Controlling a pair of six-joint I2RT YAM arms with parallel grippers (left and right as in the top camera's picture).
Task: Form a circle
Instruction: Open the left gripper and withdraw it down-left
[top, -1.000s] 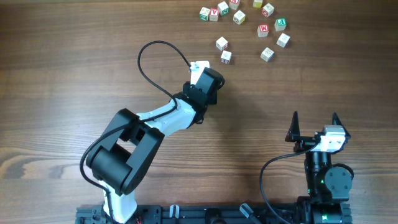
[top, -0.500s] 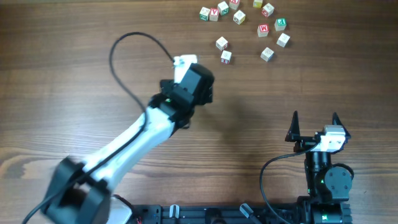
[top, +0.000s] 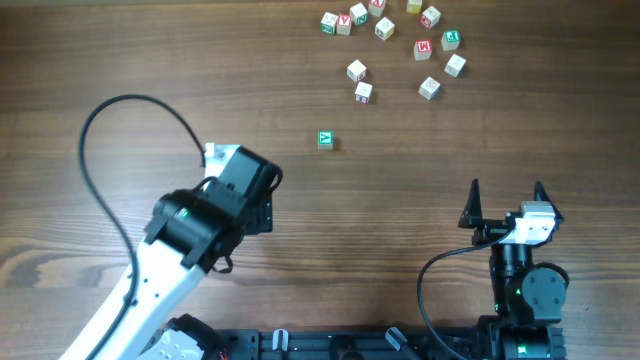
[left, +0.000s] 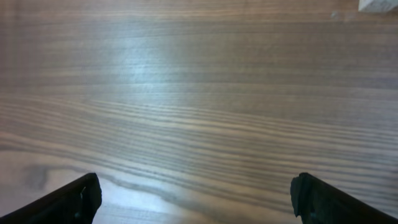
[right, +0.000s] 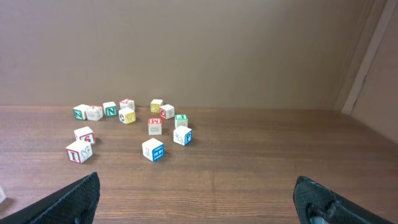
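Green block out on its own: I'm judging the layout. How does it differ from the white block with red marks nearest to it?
The green block shows a green top with a pale letter; the white block shows a pale top with red marks. The green block sits alone on the table, while the white block sits at the edge of the scattered group. Both are small cubes, flat on the wood, untouched.

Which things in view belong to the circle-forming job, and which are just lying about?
Job: lone green wooden letter cube; cluster of small wooden letter cubes; open left gripper.
Just there: brown wooden table; looping black cable; parked, open right gripper.
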